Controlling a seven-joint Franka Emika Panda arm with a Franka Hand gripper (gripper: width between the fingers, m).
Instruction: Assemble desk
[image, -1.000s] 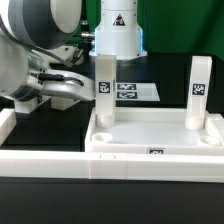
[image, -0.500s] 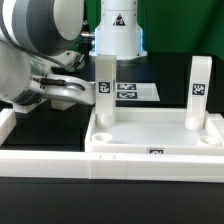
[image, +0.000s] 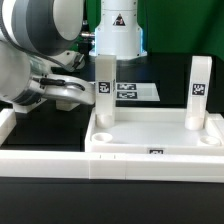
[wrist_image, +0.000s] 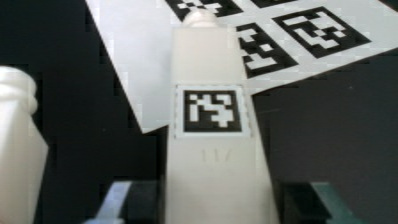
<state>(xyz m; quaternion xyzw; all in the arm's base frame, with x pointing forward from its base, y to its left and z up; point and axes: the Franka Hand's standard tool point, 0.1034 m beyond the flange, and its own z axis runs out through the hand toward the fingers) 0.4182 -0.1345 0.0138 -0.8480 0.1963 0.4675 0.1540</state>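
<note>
- Nearest in the exterior view, one long white border rail (image: 45, 160) lay on the black tabletop (image: 45, 125) and turned a corner at the exterior view's left.
- Just beside the rail, toward the exterior view's right, one white desk tray (image: 150, 135) with a raised rim sat flat. One square tag showed on its front edge.
- Two legs stood upright in the tray, one at each far corner, and each showed one black-and-white tag. The first leg (image: 104, 85) was toward the exterior view's left and the second leg (image: 199, 88) toward its right, well apart.
- One robot arm (image: 40, 50) reached in from the exterior view's left. Its two fingers (wrist_image: 128, 205) stood one on each side of a third white leg left of the tray, partly closed and against its sides. They pressed on it.
- Beyond the legs, one marker board (image: 135, 92) lay flat, carrying several tags.
- Farthest back stood one white column (image: 118, 35) bearing a black triangle.
</note>
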